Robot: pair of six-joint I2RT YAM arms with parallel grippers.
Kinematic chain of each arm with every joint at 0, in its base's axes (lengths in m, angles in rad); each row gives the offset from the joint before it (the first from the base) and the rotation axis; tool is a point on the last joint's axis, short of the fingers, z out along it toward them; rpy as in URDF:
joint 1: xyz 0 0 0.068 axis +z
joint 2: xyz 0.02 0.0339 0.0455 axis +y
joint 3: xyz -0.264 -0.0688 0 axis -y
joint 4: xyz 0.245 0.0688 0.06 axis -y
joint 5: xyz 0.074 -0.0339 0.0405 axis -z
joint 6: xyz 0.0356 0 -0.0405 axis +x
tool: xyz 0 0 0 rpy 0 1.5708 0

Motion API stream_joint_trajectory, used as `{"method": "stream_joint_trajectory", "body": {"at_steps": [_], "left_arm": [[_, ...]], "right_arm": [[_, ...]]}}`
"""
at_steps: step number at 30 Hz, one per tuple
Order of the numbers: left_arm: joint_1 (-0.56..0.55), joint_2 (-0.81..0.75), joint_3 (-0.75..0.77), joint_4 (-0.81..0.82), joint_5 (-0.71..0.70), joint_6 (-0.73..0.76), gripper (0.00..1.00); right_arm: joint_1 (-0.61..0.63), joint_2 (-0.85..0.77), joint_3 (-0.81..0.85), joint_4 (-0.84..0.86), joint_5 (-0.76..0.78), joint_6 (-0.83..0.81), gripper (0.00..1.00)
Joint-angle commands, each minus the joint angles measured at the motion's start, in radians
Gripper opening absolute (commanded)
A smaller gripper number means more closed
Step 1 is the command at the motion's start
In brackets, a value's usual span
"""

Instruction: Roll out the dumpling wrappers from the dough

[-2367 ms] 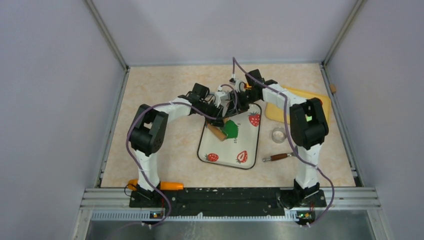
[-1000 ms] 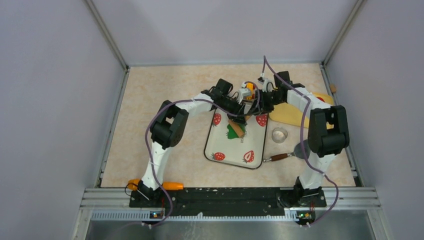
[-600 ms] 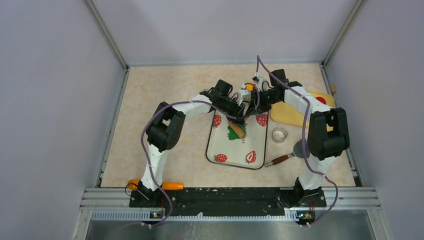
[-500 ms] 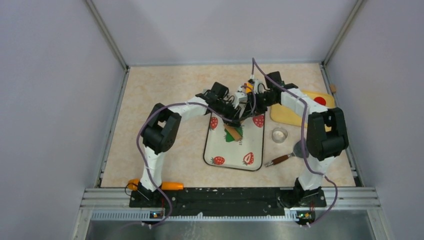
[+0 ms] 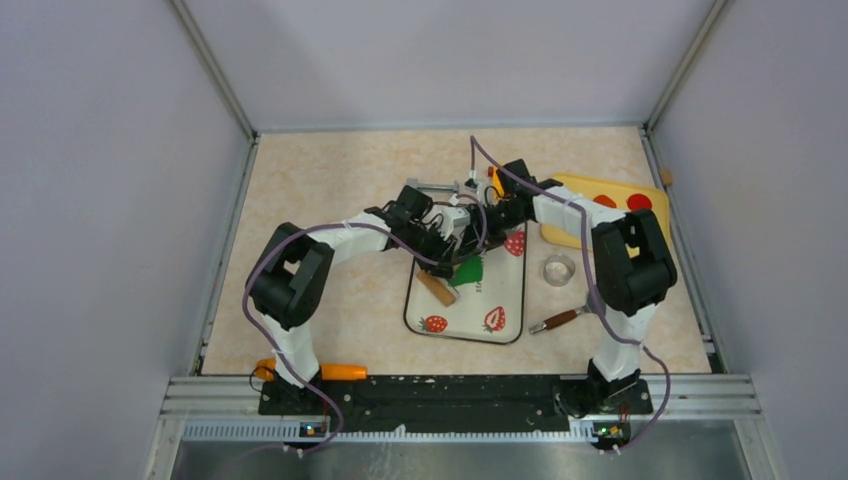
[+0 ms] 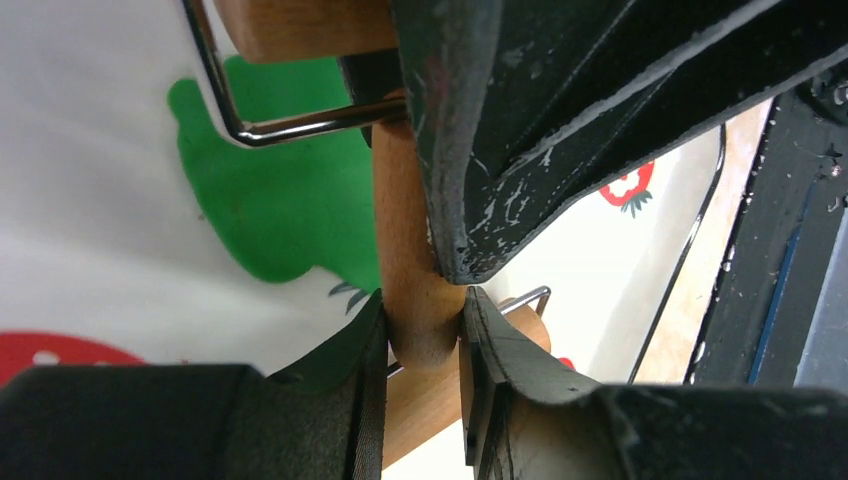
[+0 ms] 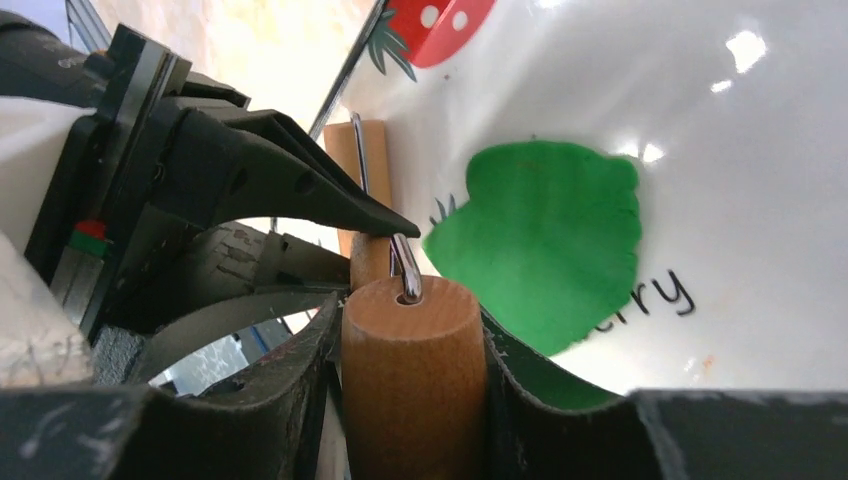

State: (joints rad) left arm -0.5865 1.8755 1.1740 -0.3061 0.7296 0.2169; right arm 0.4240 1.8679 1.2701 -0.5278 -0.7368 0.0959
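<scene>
Both the left fingers (image 6: 372, 350) and the right fingers (image 7: 325, 370) are clamped tight on the wooden roller (image 5: 437, 288), lying slantwise on the strawberry tray (image 5: 472, 305) in the middle of the tabletop (image 5: 320, 200), with the flattened dough (image 5: 467, 270) just beside it toward the right edge, about equally near both arms.

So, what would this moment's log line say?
left gripper shut on roller | right gripper shut on roller | dough flattened on strawberry tray
</scene>
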Motion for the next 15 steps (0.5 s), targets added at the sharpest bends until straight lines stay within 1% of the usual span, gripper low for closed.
{"method": "stream_joint_trajectory", "body": {"at_steps": [1,3,5,11,15], "left_arm": [[0.003,-0.116,0.012,-0.051,-0.052,0.045,0.00],[-0.007,-0.140,0.056,-0.051,-0.050,0.040,0.00],[-0.019,-0.131,0.113,-0.047,-0.040,0.030,0.00],[-0.030,0.021,0.299,-0.026,-0.019,-0.042,0.00],[-0.032,0.117,0.359,0.006,-0.013,-0.075,0.00]], "right_arm": [[0.034,0.044,0.074,-0.110,0.200,-0.103,0.00],[0.030,0.007,0.124,-0.142,0.185,-0.117,0.00],[0.014,-0.031,0.157,-0.172,0.180,-0.145,0.00],[-0.046,-0.077,0.154,-0.223,0.221,-0.242,0.00],[-0.090,-0.052,0.144,-0.228,0.251,-0.267,0.00]]}}
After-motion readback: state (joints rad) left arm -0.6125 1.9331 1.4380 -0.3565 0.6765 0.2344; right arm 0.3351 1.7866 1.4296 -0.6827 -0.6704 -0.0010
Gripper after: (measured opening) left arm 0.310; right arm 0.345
